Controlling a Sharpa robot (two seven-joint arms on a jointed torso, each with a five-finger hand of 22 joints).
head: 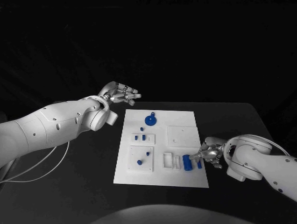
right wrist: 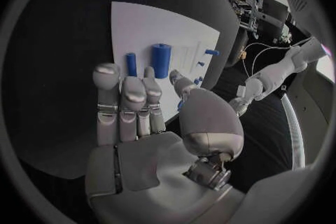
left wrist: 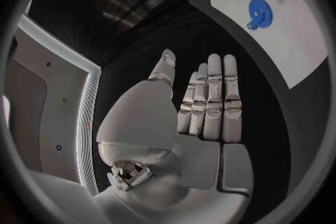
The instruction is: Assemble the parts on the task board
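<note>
while the white task board (head: 182, 140) lies flat on the black table (head: 236, 121), the left hand (head: 119, 93) hovers empty, fingers apart, beyond its far corner, and the right hand's (head: 209, 154) extended, empty fingers reach beside two blue cylinders (head: 187, 162) lying on their sides.

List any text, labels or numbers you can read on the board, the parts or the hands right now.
None can be read. The task board shows plain white, the blue gear and blue cylinder carry no marks, and the left hand and right hand show no lettering.
</note>
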